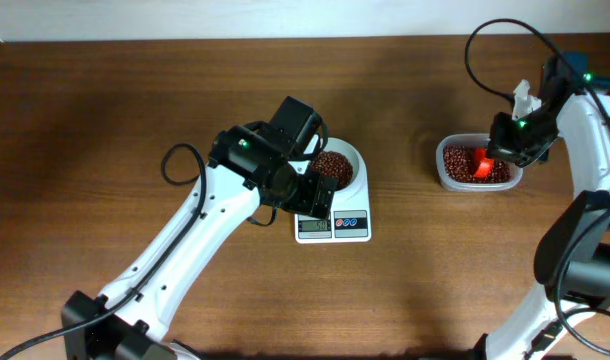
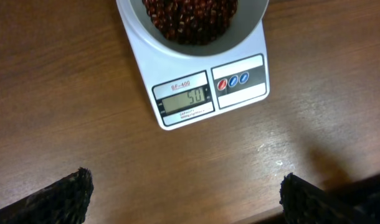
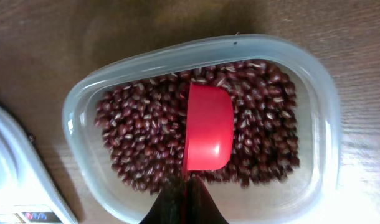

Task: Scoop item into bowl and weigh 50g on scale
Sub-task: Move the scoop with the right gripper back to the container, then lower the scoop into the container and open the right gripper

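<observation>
White rectangular scale [image 2: 146, 68]: is reading 50 under round white bowl [image 2: 249, 25] of reddish-brown beans [image 2: 190, 18].
Left pincer [image 2: 184, 202]: is gaping wide, empty.
Right pincer [image 3: 185, 200]: is gripping red plastic scoop [image 3: 209, 127] in clear tub [image 3: 324, 137].

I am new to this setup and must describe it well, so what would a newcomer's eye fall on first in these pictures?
First comes the bright red scoop, held by the right claw in a clear tub of beans on the right side. Next, in the middle, is the white bowl of beans standing on the scale, whose display reads 50.
</observation>
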Controlling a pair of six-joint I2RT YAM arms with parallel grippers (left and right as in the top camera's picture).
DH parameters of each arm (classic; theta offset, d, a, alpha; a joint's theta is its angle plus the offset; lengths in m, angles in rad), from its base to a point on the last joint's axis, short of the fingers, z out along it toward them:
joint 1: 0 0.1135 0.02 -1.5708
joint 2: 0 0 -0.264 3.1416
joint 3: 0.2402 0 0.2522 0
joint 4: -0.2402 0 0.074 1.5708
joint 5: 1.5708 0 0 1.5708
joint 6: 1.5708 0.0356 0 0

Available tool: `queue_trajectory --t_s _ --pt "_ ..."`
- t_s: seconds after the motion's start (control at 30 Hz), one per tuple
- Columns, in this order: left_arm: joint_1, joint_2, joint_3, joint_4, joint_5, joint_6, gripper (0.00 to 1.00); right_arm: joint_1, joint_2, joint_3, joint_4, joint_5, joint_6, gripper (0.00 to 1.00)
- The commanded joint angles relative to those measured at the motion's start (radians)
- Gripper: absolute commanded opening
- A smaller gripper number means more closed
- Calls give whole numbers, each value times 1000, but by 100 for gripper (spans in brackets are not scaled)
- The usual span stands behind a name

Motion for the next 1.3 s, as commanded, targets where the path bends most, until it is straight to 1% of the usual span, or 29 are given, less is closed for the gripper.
queue_trajectory --t_s 0.0,0.07,0.13,0.2,0.23,0.3,0.33,0.4,0.43,0.47,0.53,0.57,0.63,0.67,0.7,0.73,0.8,0.87,0.93,1.0,1.07,1.2,1.27 --pt "-4 -6 7 -2 -5 -10 99 2 1 -82 72 27 3 4" --pt "-4 -6 7 -2 -5 -10 99 2 1 -95 106 27 3 4" --pt "-4 -6 7 -2 -5 -10 99 2 1 -93 104 32 -2 16" --pt "-4 -6 7 -2 -5 -10 99 1 -1 -38 64 32 -3 48" --pt "-4 -6 7 -2 -5 -10 99 1 -1 1 47 33 -4 61" --pt "-4 -6 7 -2 -5 -10 99 1 -1 88 4 97 -4 75" --pt "-4 -6 7 -2 -5 -10 99 1 -1 141 -30 97 -4 77" --pt "-4 -6 7 -2 -5 -10 99 14 -1 237 -90 83 -8 77" --pt "-4 -6 7 -2 -5 -10 99 28 -1 280 -95 83 -13 78" --pt "-4 -6 7 -2 -5 -10 99 59 -1 300 -44 77 -11 79" --pt "-4 -6 7 -2 -5 -10 99 114 2 299 11 -6 -12 77" --pt "-4 -6 7 -2 -5 -10 99 169 2 299 18 1 -11 70" --pt "-4 -6 7 -2 -5 -10 99 225 2 299 -11 5 -11 41" --pt "-4 -6 7 -2 -5 -10 99 264 3 295 -50 42 -11 23" --pt "-4 -6 7 -2 -5 -10 99 284 3 277 -67 96 -7 15" --pt "-4 -6 7 -2 -5 -10 99 291 3 248 -72 134 1 12" --pt "-4 -6 7 -2 -5 -10 99 281 3 176 -80 139 1 8" --pt "-4 -6 7 -2 -5 -10 99 274 3 141 -92 158 1 8" --pt "-4 -6 7 -2 -5 -10 99 274 3 135 -143 269 3 9" --pt "-4 -6 7 -2 -5 -10 99 273 3 135 -167 423 74 9" --pt "-4 -6 7 -2 -5 -10 99 262 3 135 -184 507 109 9" --pt "-4 -6 7 -2 -5 -10 99 201 3 135 -169 488 116 9" --pt "-4 -6 7 -2 -5 -10 99 203 3 135 -163 408 115 9"
